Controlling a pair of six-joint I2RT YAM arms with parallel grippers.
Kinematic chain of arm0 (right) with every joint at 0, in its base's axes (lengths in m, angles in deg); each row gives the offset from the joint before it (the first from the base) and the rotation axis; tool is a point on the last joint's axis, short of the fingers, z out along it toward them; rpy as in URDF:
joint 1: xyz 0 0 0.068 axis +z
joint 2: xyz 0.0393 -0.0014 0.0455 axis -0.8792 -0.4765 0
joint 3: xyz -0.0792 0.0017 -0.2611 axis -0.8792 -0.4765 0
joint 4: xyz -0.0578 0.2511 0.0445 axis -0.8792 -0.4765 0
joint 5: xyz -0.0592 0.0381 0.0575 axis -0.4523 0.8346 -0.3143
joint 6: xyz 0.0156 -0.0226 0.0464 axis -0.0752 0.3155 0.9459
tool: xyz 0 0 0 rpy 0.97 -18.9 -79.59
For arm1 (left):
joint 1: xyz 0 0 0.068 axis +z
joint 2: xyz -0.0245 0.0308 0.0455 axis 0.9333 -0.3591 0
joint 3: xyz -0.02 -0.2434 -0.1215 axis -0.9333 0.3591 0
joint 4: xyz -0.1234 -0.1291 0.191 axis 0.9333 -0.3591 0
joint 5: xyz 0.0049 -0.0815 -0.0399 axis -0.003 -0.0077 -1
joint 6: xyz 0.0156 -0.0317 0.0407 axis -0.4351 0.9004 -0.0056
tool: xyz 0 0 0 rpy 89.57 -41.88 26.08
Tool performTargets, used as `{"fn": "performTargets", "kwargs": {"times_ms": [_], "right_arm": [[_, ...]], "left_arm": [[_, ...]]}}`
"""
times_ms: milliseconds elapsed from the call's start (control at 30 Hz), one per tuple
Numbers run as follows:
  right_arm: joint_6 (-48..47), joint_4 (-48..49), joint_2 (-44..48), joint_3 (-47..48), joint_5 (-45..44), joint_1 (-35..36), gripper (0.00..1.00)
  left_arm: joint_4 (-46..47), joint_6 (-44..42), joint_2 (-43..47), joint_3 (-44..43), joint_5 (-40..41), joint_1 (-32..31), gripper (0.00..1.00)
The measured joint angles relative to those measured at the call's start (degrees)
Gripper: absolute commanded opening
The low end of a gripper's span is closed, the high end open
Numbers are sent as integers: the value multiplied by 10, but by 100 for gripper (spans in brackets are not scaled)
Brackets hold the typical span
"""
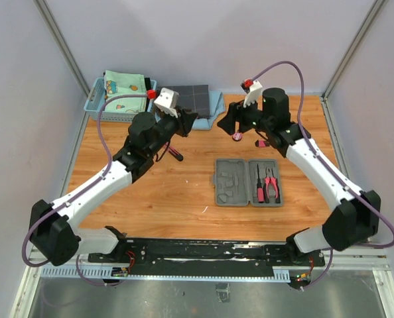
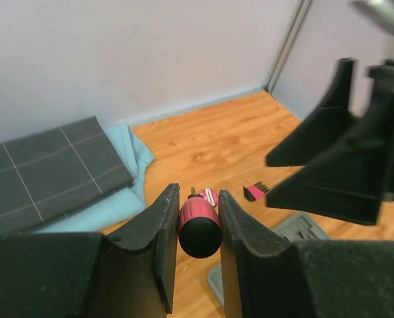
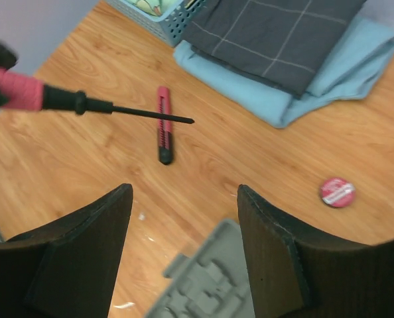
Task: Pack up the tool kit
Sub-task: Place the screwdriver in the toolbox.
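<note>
Over the far tabletop (image 1: pixel 177 199), left gripper (image 2: pixel 197 193) raised pinching screwdriver (image 2: pixel 199 226), right gripper (image 3: pixel 184 193) tilted down, spread

Pliers (image 1: pixel 271 185) in case (image 1: pixel 231 182), cloth (image 1: pixel 194 98) and basket (image 1: pixel 91 101) behind it

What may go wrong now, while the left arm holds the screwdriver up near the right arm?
1. The left tool grips the screwdriver by its handle only; the shaft reaches across in front of the open right tool and might strike it.
2. The screwdriver is not yet over the case; if it slips, it may fall on the table near the knife.
</note>
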Motion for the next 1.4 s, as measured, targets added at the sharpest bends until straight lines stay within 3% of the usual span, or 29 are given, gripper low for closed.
{"fn": "performTargets", "kwargs": {"times_ms": [233, 533, 967, 1400], "right_arm": [[-139, 3, 97, -76, -55, 9, 64], [-242, 7, 104, -87, -107, 92, 58], [-241, 13, 91, -89, -129, 124, 55], [-242, 6, 7, -53, -129, 154, 48]], "left_arm": [[-141, 79, -60, -81, -46, 18, 0], [-249, 192, -111, -119, -110, 27, 0], [-260, 351, -146, -120, -180, 76, 0], [-259, 427, -163, -130, -222, 88, 0]]}}
